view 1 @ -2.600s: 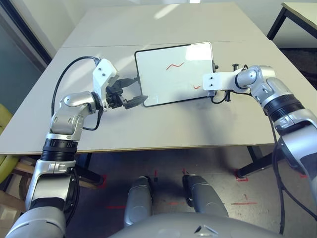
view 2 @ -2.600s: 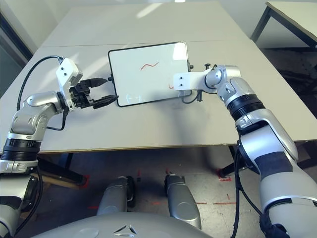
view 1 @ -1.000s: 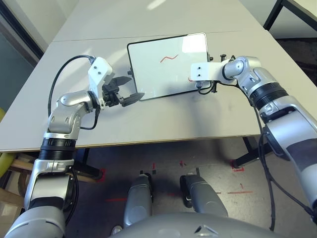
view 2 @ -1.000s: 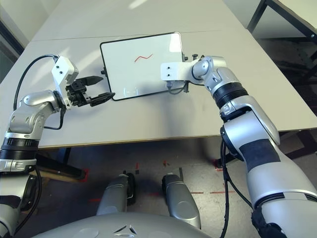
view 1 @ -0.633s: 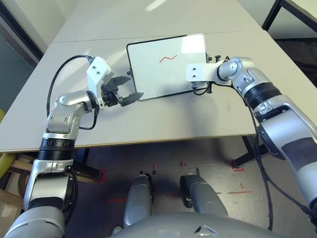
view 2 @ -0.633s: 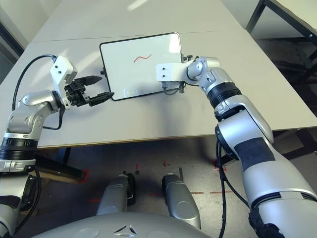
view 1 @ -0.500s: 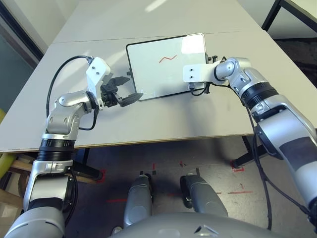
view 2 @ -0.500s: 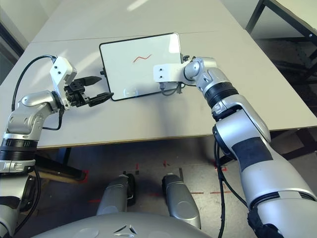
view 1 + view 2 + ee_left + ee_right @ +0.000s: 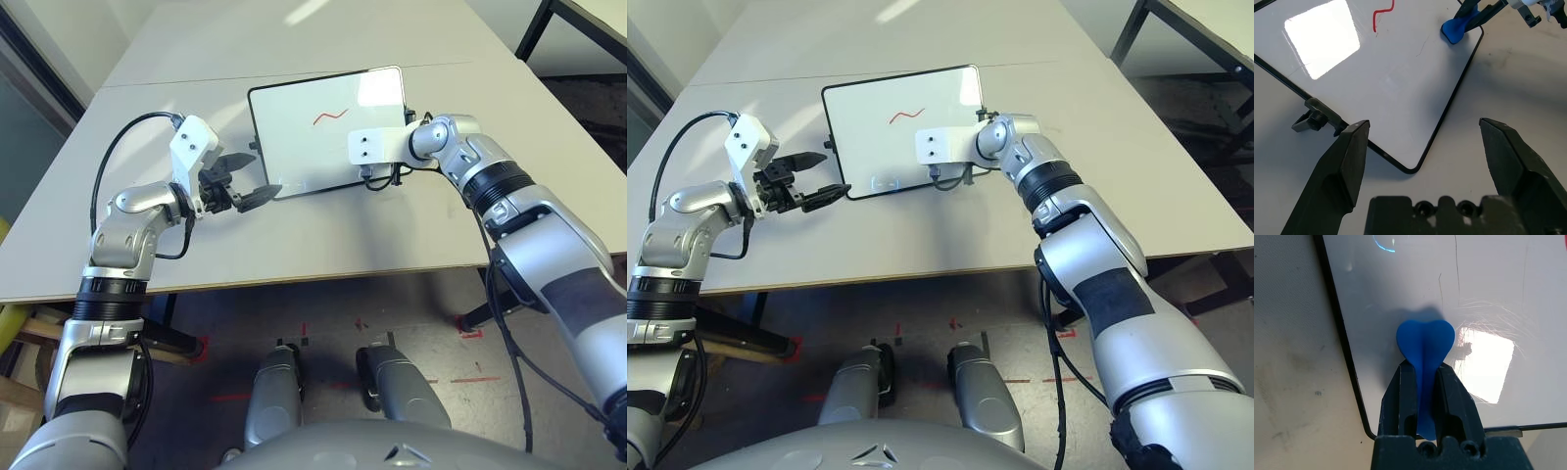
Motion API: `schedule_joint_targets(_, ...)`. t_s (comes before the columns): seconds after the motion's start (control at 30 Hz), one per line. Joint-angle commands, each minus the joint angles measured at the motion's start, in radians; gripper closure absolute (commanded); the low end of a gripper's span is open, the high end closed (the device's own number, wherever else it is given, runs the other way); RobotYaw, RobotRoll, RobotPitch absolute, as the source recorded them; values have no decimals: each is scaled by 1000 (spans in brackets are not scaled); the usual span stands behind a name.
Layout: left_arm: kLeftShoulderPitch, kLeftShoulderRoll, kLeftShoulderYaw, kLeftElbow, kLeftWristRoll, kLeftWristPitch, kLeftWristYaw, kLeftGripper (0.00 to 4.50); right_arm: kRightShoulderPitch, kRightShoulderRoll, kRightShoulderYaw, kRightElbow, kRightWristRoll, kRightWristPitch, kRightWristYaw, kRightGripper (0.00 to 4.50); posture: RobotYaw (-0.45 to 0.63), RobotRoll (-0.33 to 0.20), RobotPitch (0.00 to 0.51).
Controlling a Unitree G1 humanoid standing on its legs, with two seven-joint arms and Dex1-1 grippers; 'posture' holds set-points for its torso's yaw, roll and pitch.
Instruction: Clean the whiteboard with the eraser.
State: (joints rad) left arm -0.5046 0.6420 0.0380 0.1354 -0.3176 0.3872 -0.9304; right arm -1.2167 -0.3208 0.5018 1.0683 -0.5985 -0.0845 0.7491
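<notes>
The whiteboard [image 9: 313,147] lies flat at the middle of the table, with a red squiggle [image 9: 331,116] in its upper half. My right gripper [image 9: 1423,372] is shut on the blue eraser [image 9: 1425,340], whose rounded end presses on the board close to the near edge. In the head views the gripper sits beneath its white wrist mount [image 9: 377,145]. The left wrist view shows the eraser [image 9: 1455,28] by the board's near edge, toward its right side. My left gripper [image 9: 251,177] hovers open just off the board's near left corner, holding nothing.
A small black knob [image 9: 1312,120] sticks out of the board's left side, by my left fingers. The grey table [image 9: 323,235] has bare room in front of the board. A second table [image 9: 583,20] stands at the back right.
My right gripper has slid the eraser leftward along the board's near part. The small red mark there no longer shows. The left arm has barely moved.
</notes>
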Motion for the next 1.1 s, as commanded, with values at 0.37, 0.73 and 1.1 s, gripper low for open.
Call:
schedule_joint_targets(0.37, -7, 8, 4, -2, -2, 6, -6, 0, 36, -83, 15, 15, -20, -5, 13, 4246, -86, 0, 113)
schedule_joint_targets(0.73, -11, 7, 2, -3, -1, 9, -4, 0, 42, -115, 16, 17, -26, 0, 24, 4248, -88, 0, 114)
schedule_joint_targets(1.1, -17, 9, 14, 16, 0, -1, 1, 0, -76, -115, -34, -39, 36, 22, 129, 4249, -87, 0, 115)
